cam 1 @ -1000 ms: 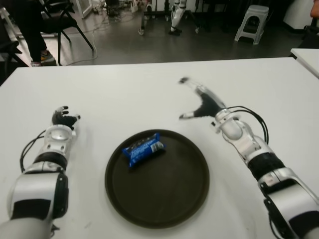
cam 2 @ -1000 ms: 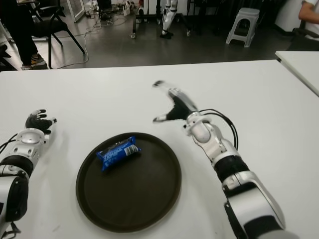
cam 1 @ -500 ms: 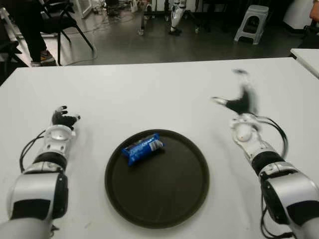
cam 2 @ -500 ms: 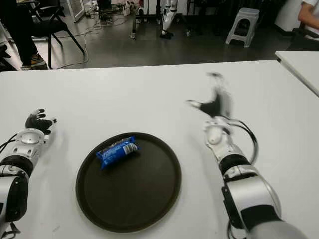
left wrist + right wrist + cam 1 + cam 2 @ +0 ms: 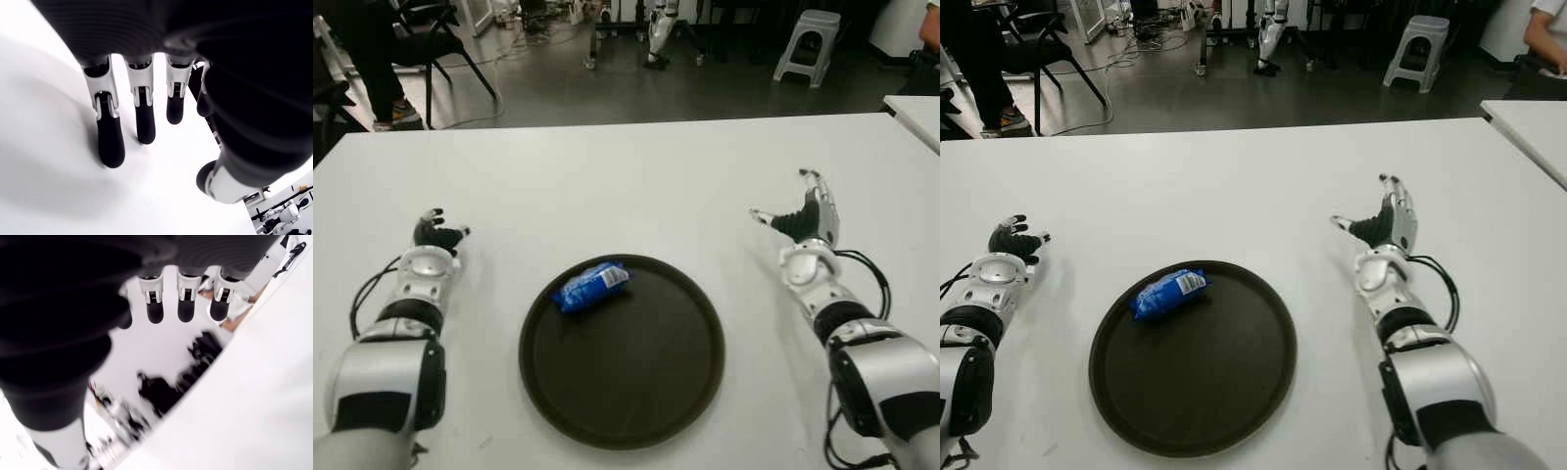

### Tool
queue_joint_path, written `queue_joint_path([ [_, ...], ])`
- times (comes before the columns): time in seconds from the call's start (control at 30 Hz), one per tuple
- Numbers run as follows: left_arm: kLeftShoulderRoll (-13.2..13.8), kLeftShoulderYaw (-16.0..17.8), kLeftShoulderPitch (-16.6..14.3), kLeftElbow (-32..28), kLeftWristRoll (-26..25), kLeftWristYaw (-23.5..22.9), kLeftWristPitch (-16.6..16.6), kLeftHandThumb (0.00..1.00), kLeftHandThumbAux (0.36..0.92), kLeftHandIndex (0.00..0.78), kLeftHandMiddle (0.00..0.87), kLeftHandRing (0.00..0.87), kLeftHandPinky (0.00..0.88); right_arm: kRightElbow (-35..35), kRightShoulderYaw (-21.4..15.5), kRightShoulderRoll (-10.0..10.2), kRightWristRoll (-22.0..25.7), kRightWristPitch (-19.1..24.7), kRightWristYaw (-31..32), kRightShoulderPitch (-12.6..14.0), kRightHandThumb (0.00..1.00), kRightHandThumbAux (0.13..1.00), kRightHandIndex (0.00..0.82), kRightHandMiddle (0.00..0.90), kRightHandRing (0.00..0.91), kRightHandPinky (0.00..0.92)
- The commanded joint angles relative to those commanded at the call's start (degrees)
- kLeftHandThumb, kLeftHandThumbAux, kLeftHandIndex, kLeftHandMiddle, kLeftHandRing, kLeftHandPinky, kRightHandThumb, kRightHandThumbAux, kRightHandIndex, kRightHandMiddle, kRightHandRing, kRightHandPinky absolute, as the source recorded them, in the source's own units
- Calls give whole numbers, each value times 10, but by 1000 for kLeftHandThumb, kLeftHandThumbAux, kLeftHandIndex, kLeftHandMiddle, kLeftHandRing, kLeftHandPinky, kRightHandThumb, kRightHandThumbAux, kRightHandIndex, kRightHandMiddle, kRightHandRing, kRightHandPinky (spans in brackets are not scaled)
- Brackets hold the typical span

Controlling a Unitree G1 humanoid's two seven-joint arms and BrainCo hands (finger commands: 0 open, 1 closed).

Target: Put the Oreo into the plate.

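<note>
A blue Oreo packet (image 5: 592, 287) lies inside the dark round plate (image 5: 646, 382), near the plate's far left rim. My right hand (image 5: 800, 214) is raised over the white table (image 5: 607, 186) to the right of the plate, fingers spread and holding nothing; its wrist view shows extended fingers (image 5: 187, 303) with nothing in them. At the left, well clear of the plate, shows my left hand (image 5: 435, 235). Its fingers (image 5: 110, 134) are loosely extended over the table surface and hold nothing.
Beyond the table's far edge are a dark floor, a black chair (image 5: 421, 39) with a person's legs at the far left, a white stool (image 5: 808, 44) and robot legs (image 5: 661, 29). Another white table corner (image 5: 915, 113) shows at the right.
My right hand has swung from above the plate's far rim out to the right and now holds still, palm upright. The Oreo packet has settled slightly in the plate. The left hand has not moved.
</note>
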Motion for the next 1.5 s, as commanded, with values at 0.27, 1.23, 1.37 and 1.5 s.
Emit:
queue_joint_path([
  [0.27,-1,5,4,-2,-4,-1,-8,216,765,140,170,188,193,-2,-16,11,17,48,28,-24,178,789,0,0,0,28],
  [1.23,0,16,8,-3,-12,-13,-24,361,743,129,162,176,148,-12,-120,33,106,24,75,-27,282,765,0,57,73,115],
  [1.37,0,15,8,-3,-11,-13,-24,353,737,117,149,164,126,-12,-131,30,119,19,97,-27,270,761,9,72,84,122],
  [1.5,0,12,7,-3,-9,-13,-21,306,743,106,143,158,130,-12,-152,28,138,15,125,-27,268,762,26,74,75,96],
])
